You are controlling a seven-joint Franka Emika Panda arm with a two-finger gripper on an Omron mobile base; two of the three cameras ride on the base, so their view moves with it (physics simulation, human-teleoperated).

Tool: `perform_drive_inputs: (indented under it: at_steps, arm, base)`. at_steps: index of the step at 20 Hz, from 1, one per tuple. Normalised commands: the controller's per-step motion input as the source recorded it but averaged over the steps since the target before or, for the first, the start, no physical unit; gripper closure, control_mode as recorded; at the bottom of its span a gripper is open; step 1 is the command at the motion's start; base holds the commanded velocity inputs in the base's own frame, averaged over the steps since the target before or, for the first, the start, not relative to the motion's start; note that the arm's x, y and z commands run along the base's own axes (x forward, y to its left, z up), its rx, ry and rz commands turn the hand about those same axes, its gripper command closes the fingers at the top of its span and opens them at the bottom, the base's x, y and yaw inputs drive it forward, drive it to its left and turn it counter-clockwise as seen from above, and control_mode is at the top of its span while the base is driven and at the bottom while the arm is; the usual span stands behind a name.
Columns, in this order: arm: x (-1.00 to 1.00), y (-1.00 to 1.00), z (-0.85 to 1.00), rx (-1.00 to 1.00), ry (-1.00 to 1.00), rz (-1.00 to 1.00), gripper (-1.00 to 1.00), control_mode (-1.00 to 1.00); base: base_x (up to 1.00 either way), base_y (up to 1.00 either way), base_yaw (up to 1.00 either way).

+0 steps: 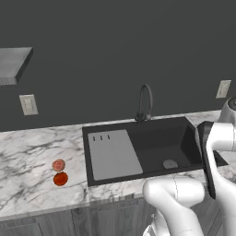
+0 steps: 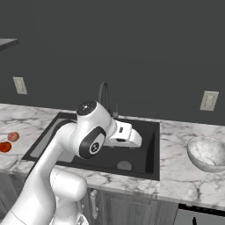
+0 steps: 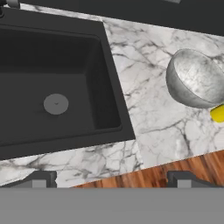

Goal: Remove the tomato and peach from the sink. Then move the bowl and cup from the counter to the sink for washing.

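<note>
Left base view: sink (image 1: 152, 145) sits recessed in the marble tabletop (image 1: 27, 156), grey panel (image 1: 113, 153) on its left side, round drain (image 1: 170, 163) at lower right of the basin, gooseneck faucet (image 1: 145, 103) behind. Peach (image 1: 58, 165) and tomato (image 1: 61, 178) are both out on the tabletop left of the sink — peach farther back, tomato just in front of it, close together. Wall outlets at left (image 1: 28, 104) and right (image 1: 223, 89).

Right base view: the arm reaches over the sink (image 2: 149, 162), hand above the basin near the faucet (image 2: 103, 96). Drain (image 2: 124, 165) shows below the hand. Tomato (image 2: 5, 146) and peach (image 2: 13, 136) sit at the far left on the tabletop (image 2: 176, 176). Bowl (image 2: 207, 153) stands upright on the tabletop right of the sink, well apart from the rim. Claw itself is hard to make out here (hidden behind the hand body).

Hand view: claw (image 3: 111, 180) is spread wide, nothing between the fingertips (image 3: 41, 179). It looks down at the sink's (image 3: 109, 96) right wall and the drain (image 3: 56, 104). Bowl (image 3: 195, 78) is at the right on the marble — the yellow cup (image 3: 218, 113) peeks out just beside it, cut by the frame edge.
</note>
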Motion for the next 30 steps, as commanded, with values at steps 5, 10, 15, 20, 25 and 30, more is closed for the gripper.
perform_drive_inputs:
  at_steps: [5,10,15,20,25,30]
  arm:
    - [0.0,-0.35,0.02,-0.03,0.0,0.0,-1.0,-1.0]
    - [0.0,-0.33,0.02,-0.03,0.0,0.0,-1.0,-1.0]
    - [0.0,-0.32,0.04,-0.01,0.02,0.0,-1.0,-1.0]
    - [0.01,-0.27,0.03,0.0,0.05,0.0,-1.0,-1.0]
    - [0.08,-0.21,0.03,0.0,0.04,0.0,-1.0,-1.0]
    - [0.1,-0.2,0.01,0.0,0.03,0.0,-1.0,-1.0]
  base:
    - [0.0,0.0,0.0]
    - [0.0,0.0,0.0]
    - [0.0,0.0,0.0]
    - [0.0,0.0,0.0]
    - [0.0,0.0,0.0]
    - [0.0,0.0,0.0]
